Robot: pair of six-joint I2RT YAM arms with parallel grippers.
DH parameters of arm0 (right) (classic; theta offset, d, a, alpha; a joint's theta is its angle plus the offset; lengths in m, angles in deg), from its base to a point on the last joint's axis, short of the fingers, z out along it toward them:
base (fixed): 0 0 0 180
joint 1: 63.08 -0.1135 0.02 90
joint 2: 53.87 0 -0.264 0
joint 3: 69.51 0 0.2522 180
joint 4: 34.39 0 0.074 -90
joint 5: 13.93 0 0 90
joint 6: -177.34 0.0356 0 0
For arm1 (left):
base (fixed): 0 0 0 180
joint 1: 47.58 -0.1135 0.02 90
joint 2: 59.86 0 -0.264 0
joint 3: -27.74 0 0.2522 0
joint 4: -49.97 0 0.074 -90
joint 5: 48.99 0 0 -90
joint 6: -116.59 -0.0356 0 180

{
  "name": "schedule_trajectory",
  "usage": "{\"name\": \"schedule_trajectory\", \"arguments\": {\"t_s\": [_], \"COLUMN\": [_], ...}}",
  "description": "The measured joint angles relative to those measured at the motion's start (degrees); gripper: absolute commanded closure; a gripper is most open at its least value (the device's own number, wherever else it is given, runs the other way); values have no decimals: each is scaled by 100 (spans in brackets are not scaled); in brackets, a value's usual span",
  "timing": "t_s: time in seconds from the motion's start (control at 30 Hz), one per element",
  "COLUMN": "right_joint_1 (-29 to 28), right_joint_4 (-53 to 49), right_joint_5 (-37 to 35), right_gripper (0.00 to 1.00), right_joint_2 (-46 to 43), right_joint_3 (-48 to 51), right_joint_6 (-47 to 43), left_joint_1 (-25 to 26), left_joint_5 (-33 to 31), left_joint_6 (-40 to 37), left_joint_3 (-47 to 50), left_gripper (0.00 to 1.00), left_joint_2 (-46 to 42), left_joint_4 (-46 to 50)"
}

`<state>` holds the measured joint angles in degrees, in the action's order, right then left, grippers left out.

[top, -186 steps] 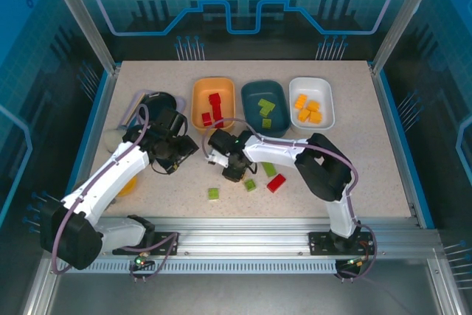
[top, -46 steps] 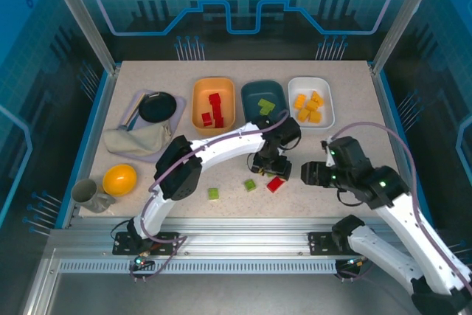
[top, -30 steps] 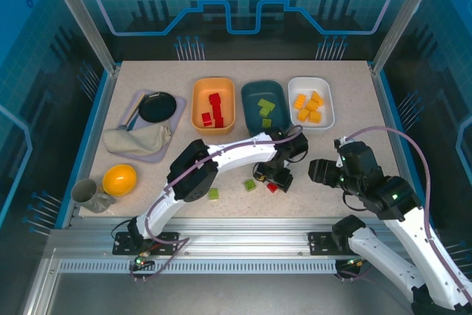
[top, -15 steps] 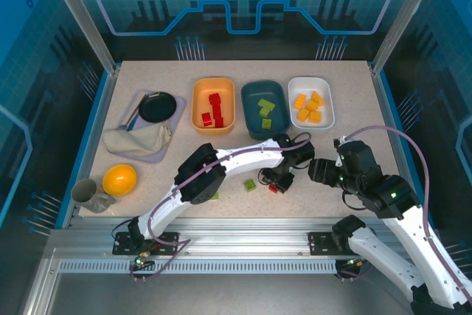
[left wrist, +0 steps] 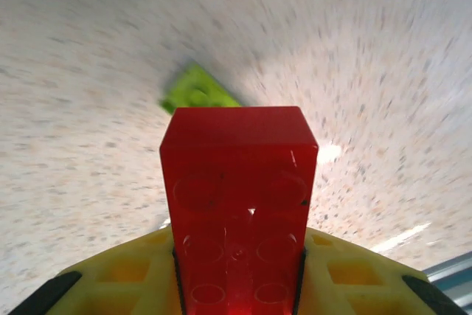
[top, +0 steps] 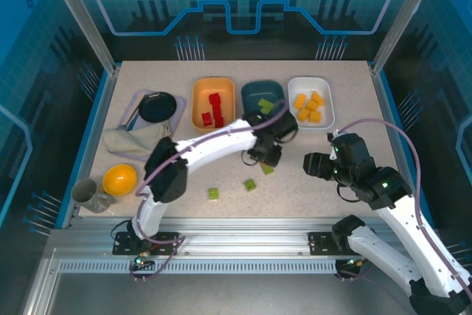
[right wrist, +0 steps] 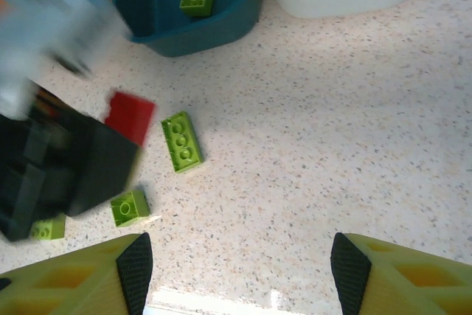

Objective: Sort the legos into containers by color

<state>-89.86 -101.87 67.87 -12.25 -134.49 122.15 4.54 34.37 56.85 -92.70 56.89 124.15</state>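
My left gripper [top: 264,154] hangs above the table just in front of the dark teal tub [top: 254,88], shut on a red brick [left wrist: 237,182] that stands between its yellow fingers [left wrist: 125,271]. The right wrist view shows that red brick [right wrist: 131,117] too. Three light green bricks lie loose on the table: an oblong one [top: 267,169] and two small ones [top: 251,184] [top: 213,194]. Red bricks sit in the orange tub [top: 195,105], green ones in the teal tub, yellow-orange ones in the white tub [top: 330,105]. My right gripper [top: 313,164] hovers open over bare table to the right.
At the left side stand a black plate [top: 161,107], a crumpled cloth [top: 136,140], a yellow bowl [top: 119,179] and a grey cup [top: 85,191]. The left arm stretches diagonally across the table's middle. Bare table lies in front of the right gripper [right wrist: 240,274].
The left gripper shut on the red brick, lifted it off the table and swung up and left toward the tubs. The right gripper rose, moved well to the right and opened wider.
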Motion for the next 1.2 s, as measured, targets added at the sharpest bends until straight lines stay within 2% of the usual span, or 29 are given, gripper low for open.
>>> {"name": "schedule_trajectory", "arguments": {"t_s": [0.13, 0.27, 0.4, 0.53, 0.77, 0.97, 1.2], "right_joint_1": [24, 39, 66, 103, 177, 177, 160], "right_joint_4": [568, 1241, 1792, 2267, 3152, 3497, 3497], "right_joint_5": [505, 1294, 1941, 2275, 2496, 2566, 2527], "right_gripper": [32, 31, 31, 31, 29, 28, 28], "right_joint_2": [498, 1266, 2190, 2892, 3569, 4083, 4258], "right_joint_3": [0, -85, -455, -848, -1156, -1631, -1910], "right_joint_6": [-201, -380, -479, -428, -63, 127, 68], "left_joint_1": [-802, -1696, -2551, -3099, -3359, -3375, -3390], "left_joint_5": [57, 313, 645, 957, 1333, 1467, 1554], "left_joint_6": [256, 514, 787, 999, 1080, 1130, 1187], "left_joint_3": [181, 352, 374, -87, -1484, -2194, -2225], "left_gripper": [75, 74, 74, 74, 73, 69, 36], "left_joint_2": [-625, -713, -509, 190, 1698, 2297, 2334], "left_joint_4": [-210, -518, -859, -1058, -1069, -920, -765]}}
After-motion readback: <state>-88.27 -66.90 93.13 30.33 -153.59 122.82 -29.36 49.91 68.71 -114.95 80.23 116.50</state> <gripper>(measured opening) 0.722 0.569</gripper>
